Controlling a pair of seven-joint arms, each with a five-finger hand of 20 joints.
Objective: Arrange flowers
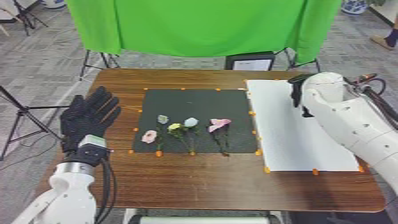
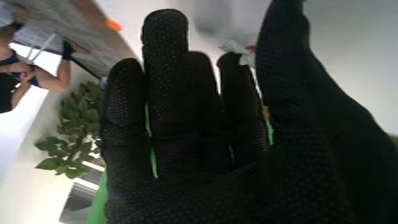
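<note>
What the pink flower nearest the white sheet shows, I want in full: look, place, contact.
The pink flower has a ruffled, soft-looking bloom above a thin, dark stem with darker, leaf-like bits along it. It lies flat on the dark mat, last in the row toward the white sheet, its bloom pointing away from the robot and its stem running to the mat's near edge. Neither hand touches it. Whether it is real or artificial, I can't tell.

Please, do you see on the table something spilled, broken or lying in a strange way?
Nothing looks spilled or broken. The flowers lie loosely on the dark mat. Only the leftmost pink bloom sits a little nearer the robot than the other blooms, a small unevenness.
</note>
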